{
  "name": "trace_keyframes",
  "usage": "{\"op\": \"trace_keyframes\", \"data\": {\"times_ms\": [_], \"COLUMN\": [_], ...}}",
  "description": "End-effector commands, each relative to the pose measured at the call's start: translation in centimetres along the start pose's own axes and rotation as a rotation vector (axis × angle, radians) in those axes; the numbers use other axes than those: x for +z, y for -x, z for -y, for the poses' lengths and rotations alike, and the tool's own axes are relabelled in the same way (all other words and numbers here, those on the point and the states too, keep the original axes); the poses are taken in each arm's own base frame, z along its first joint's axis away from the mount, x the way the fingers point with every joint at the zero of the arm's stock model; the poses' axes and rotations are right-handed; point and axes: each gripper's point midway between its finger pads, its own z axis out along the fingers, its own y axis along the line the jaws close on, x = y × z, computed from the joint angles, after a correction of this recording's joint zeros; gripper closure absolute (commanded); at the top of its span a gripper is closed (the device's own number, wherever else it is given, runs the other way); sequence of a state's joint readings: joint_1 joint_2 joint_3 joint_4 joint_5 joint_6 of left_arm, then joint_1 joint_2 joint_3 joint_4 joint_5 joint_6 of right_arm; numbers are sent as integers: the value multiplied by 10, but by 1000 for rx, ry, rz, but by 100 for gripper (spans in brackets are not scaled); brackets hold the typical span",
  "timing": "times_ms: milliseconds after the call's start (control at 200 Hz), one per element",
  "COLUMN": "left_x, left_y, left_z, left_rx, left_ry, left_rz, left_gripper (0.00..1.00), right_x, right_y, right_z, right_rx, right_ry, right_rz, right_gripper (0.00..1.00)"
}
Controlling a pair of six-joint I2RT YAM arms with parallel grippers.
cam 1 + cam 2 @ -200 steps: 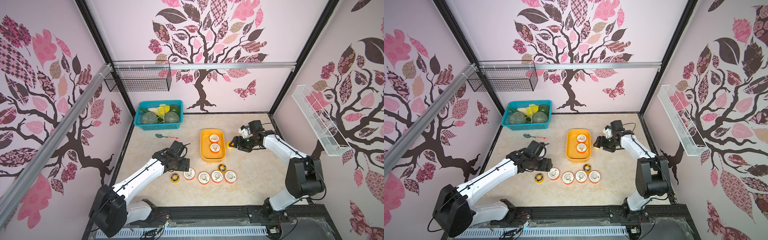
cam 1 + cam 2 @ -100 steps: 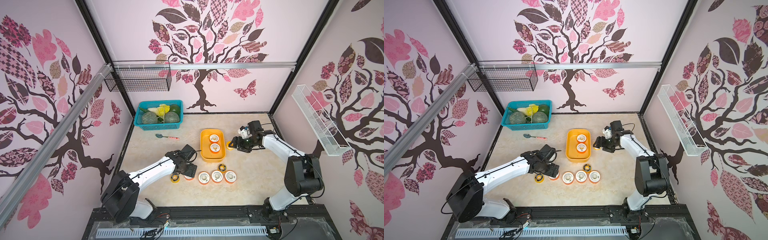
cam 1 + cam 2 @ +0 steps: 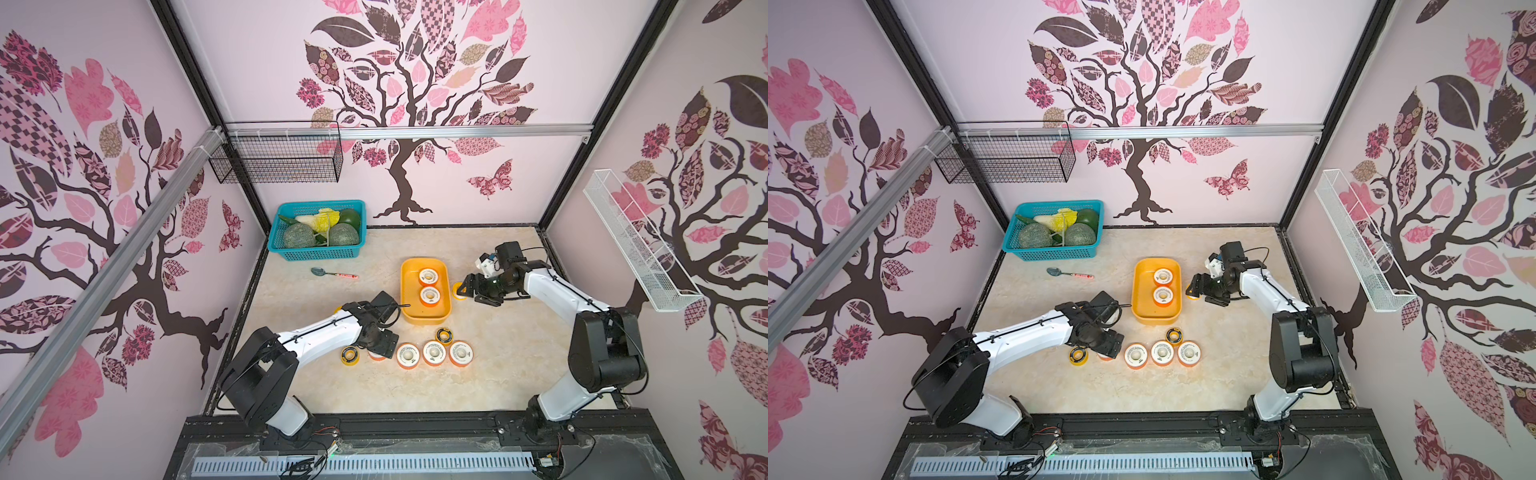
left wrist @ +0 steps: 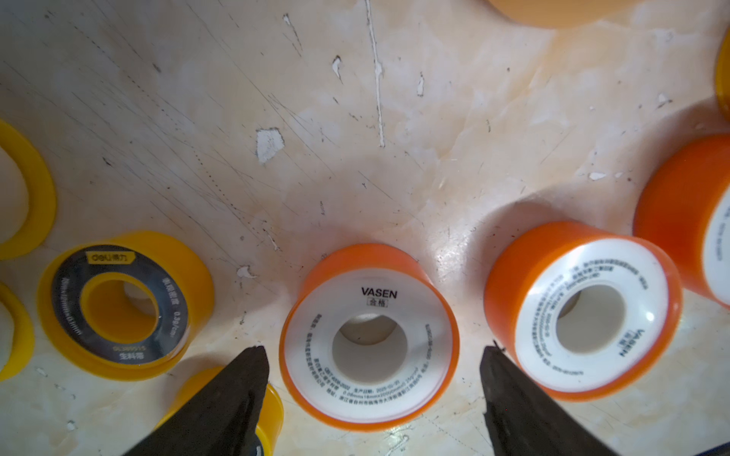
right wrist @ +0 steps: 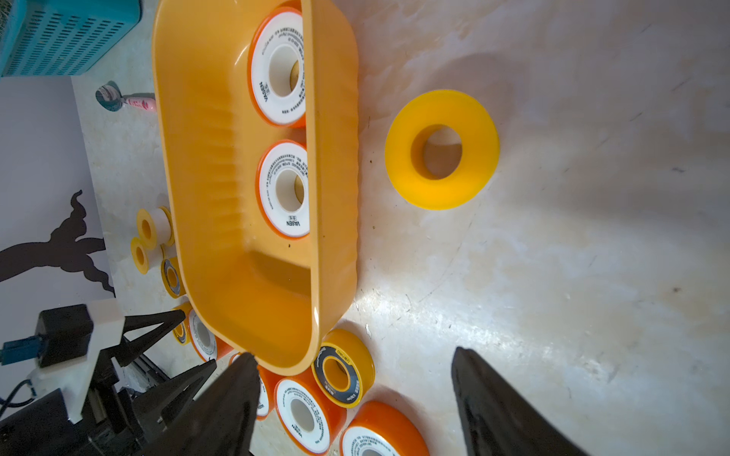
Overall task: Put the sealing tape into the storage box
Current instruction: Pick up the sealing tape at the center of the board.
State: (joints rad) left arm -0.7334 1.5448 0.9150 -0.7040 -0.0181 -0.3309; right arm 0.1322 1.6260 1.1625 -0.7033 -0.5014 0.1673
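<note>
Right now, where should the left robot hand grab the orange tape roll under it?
Best by its orange outer wall, pinched on two opposite sides from straight above. The orange roll lies flat, hole up, and the open left gripper has one finger on each side of it. The next orange roll sits close but apart, so a finger should fit between.

- In a top view, the left gripper point(image 3: 380, 353) covers the orange-rimmed spool point(image 3: 373, 357) between its jaws; only an orange sliver shows
- In the left wrist view, a yellow spool point(image 4: 273, 410) is mostly hidden behind one finger point(image 4: 237, 395), outside the jaws
- Further out on that side, plain yellow spools point(image 4: 39, 189) are cut off by the edge
- In the right wrist view, the storage box point(image 5: 335, 158) wall hides part of two spools point(image 5: 284, 189) ahead of the jaws
</note>
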Motion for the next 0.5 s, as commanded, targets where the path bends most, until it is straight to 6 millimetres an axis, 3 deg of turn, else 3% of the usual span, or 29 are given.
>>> {"op": "trace_keyframes", "data": {"times_ms": [0, 495], "left_x": [-3, 8], "left_y": [12, 8], "left_z": [2, 2], "left_rx": [16, 13], "left_ry": [12, 21], "left_rz": [30, -1], "left_gripper": [10, 13], "right_x": [1, 2], "right_y": [3, 0], "right_z": [0, 1], "right_rx": [-4, 0], "right_ry": [6, 9], "right_rz": [-7, -20], "right_gripper": [19, 18]}}
